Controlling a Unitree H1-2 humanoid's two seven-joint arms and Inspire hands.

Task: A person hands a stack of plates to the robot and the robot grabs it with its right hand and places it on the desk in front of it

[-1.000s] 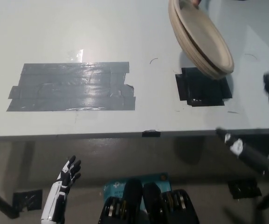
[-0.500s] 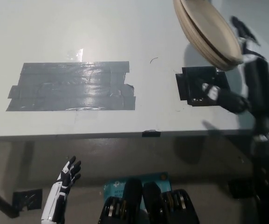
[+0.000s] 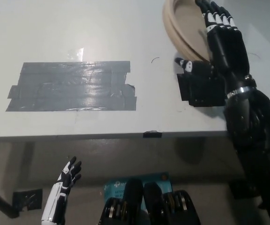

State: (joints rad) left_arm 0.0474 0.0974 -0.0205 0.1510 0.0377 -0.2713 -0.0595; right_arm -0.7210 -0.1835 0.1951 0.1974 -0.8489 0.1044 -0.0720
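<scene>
Since half a second ago the right hand [image 3: 221,47] has swung up and over from beside the stack of plates [image 3: 181,28] to lie across it, and the stack itself has shifted a little toward the left at the far edge of the tabletop [image 3: 102,28]. The black forearm now runs from the lower right corner of the view up over the near right part of the tabletop.

The tan stack is tilted, its hollow face showing, and the top edge of the view cuts it off. It hangs above the far right part of the tabletop. The right hand's fingers [image 3: 214,18] stretch out straight and side by side over the right portion of the stack's face, pointing toward the far edge. The thumb [image 3: 186,64] juts out sideways to the left, just under the stack's lower rim. So the rim sits in the fork between fingers and thumb, with the hand spread wide and not curled around it. Whether the fingers press on the plates cannot be told.

Just below the thumb, a black tape patch [image 3: 200,91] lies on the tabletop, partly covered by the wrist. A large grey tape patch [image 3: 71,86] lies toward the left side, well apart from the plates.

The left hand [image 3: 65,180] rests below the near edge of the tabletop, at the lower left, fingers apart and holding nothing.
</scene>
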